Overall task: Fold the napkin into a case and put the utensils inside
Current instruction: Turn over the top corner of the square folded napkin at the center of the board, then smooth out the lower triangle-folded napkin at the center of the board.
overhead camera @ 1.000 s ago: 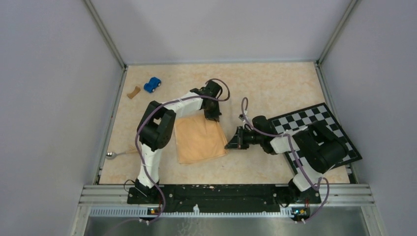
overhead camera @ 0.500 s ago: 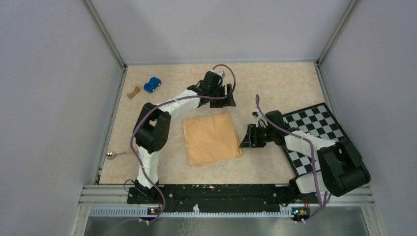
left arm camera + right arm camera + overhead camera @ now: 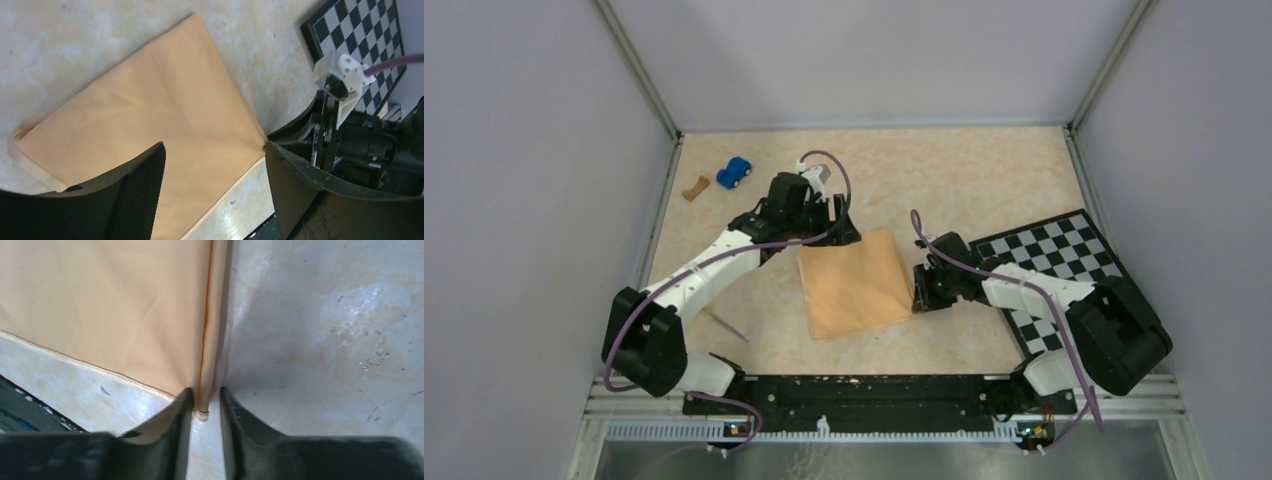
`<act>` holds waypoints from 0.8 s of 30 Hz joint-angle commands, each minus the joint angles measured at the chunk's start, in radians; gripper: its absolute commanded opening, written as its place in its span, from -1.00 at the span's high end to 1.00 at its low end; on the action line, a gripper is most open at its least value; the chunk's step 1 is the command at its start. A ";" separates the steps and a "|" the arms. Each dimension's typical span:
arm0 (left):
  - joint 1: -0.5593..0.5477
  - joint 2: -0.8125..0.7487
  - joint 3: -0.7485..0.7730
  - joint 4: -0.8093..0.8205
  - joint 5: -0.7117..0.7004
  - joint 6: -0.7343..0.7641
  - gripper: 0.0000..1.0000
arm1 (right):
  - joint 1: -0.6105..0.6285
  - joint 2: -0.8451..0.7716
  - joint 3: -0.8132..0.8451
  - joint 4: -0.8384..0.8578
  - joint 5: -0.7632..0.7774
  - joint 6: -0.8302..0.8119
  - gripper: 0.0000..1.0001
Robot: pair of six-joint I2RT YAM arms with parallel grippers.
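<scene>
The tan-orange napkin (image 3: 856, 282) lies flat on the table as a folded, roughly square sheet, and it fills the left wrist view (image 3: 150, 115). My left gripper (image 3: 839, 230) hangs open above its far left edge, jaws wide (image 3: 215, 167) and nothing in them. My right gripper (image 3: 920, 290) sits low at the napkin's right corner. Its jaws (image 3: 206, 400) stand only a narrow slit apart, with the hemmed corner (image 3: 202, 412) between the tips, touching one finger and just clear of the other. One thin grey utensil (image 3: 726, 327) lies by the left arm.
A black-and-white checkerboard (image 3: 1064, 250) lies at the right under the right arm, also visible in the left wrist view (image 3: 360, 30). A small blue toy car (image 3: 735, 172) and a brown scrap (image 3: 694, 187) sit at the far left. Grey walls enclose the table.
Both grippers let go of the napkin, which ended up further right. The left arm swung out and back, now open. The right gripper opened, then narrowed again round the corner.
</scene>
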 commanded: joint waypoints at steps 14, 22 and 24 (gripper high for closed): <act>0.112 0.054 -0.148 0.145 0.126 -0.056 -0.45 | -0.116 -0.018 0.181 -0.161 0.237 -0.026 0.23; 0.189 0.110 -0.187 0.178 0.114 -0.037 -0.22 | -0.150 0.251 0.449 0.130 -0.271 0.051 0.16; 0.202 0.120 -0.196 0.185 0.122 -0.031 -0.18 | -0.159 0.325 0.497 0.240 -0.347 0.112 0.17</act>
